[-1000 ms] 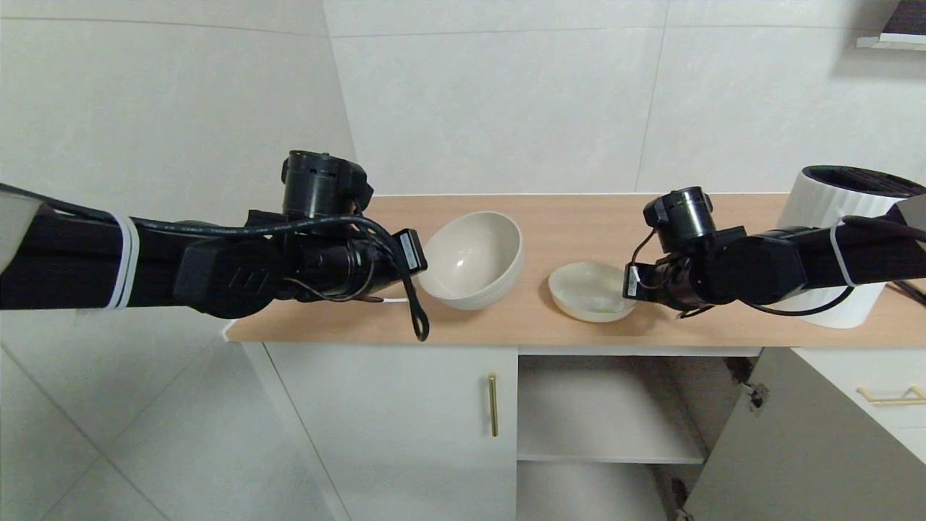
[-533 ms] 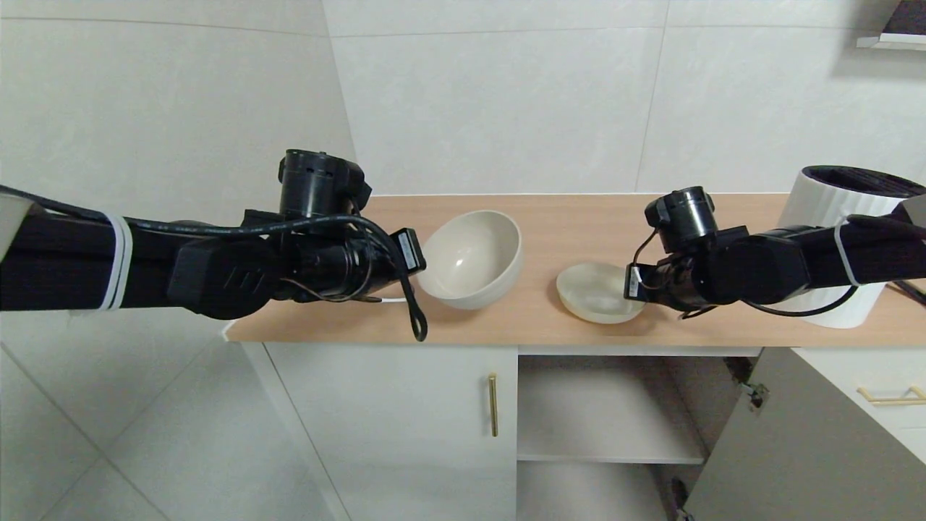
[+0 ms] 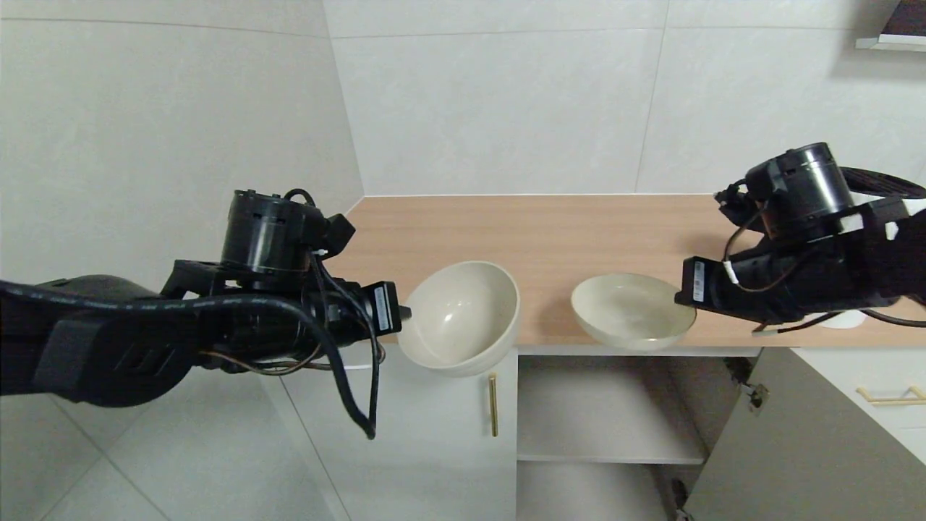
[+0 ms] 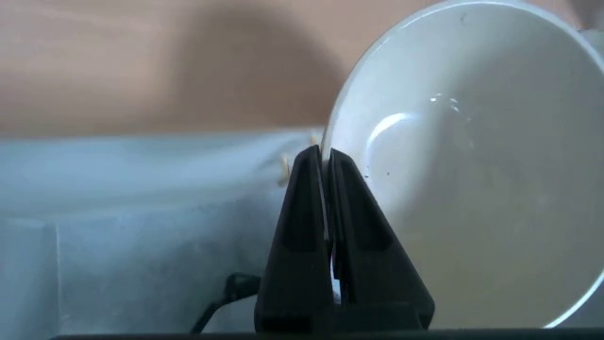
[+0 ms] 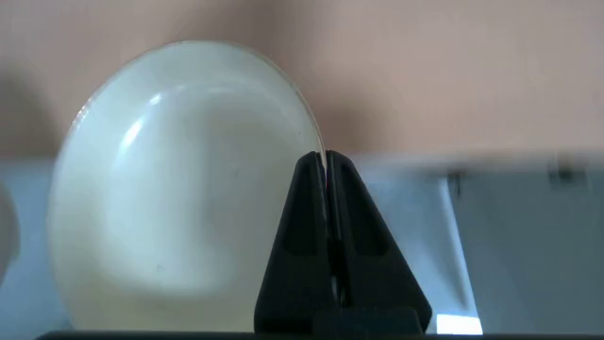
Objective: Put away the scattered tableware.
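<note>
While the left end effector (image 4: 327, 161) pinches the deep bowl (image 3: 463, 318) by its rim, tilted just past the desk's (image 3: 550, 231) front edge, the right end effector (image 5: 327, 165) clamps the shallow bowl's (image 3: 629, 311) rim at that edge. Both look stiff, glossy and breakable, likely to swivel in thin grips. The cabinet shelf (image 3: 600, 427) below offers room, its open door (image 3: 781, 449) crowding the right.

2 arms outstretched, left gripper (image 4: 327, 165) clamped, right gripper (image 5: 327, 168) clamped

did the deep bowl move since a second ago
Yes. The deep bowl, pinched by the left gripper, came toward the robot, now overhanging the counter's front edge.
</note>
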Robot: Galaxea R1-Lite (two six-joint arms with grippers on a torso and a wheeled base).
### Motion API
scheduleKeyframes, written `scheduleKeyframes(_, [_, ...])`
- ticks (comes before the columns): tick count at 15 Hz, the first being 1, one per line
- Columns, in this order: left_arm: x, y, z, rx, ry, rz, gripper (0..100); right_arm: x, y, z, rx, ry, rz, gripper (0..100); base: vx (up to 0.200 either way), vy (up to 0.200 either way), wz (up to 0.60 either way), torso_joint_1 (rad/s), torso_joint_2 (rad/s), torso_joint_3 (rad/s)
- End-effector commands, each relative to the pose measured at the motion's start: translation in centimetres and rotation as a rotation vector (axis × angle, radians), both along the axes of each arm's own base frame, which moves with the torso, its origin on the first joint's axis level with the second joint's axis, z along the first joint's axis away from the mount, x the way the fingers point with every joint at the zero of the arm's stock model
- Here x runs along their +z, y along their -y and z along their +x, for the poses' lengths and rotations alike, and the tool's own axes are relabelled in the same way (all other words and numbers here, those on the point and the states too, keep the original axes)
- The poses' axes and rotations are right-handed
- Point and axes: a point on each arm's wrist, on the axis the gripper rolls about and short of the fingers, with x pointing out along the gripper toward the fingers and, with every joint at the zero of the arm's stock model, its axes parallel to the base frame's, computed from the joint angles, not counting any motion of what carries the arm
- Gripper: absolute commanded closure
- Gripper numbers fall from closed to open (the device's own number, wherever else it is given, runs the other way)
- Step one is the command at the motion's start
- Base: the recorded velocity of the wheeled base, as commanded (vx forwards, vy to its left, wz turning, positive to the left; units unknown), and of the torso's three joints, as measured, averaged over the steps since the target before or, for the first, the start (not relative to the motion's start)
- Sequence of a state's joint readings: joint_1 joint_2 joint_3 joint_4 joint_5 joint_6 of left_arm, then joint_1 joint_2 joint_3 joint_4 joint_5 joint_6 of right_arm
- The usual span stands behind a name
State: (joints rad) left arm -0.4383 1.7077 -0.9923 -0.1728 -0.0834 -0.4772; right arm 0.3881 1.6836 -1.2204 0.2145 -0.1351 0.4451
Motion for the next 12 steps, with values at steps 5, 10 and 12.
scheduleKeyframes(5, [0.3, -0.1, -1.9, -0.052, 0.003, -0.014, 100, -0.3, 1.6, -4.0, 0.066, -0.022, 0.037, 100, 0.0, 0.0, 0.0, 0.0, 0.0, 0.0])
scheduleKeyframes(10, [0.0, 0.1, -1.8, -0.058, -0.005, -0.007, 100, -1.6, 1.2, -3.1, 0.071, -0.062, 0.007, 100, -0.16, 0.0, 0.0, 0.006, 0.0, -0.001])
scheduleKeyframes(12, [-0.1, 0.2, -1.7, -0.059, -0.007, -0.004, 100, -2.0, 1.1, -2.8, 0.068, -0.073, 0.001, 100, 0.0, 0.0, 0.0, 0.0, 0.0, 0.0])
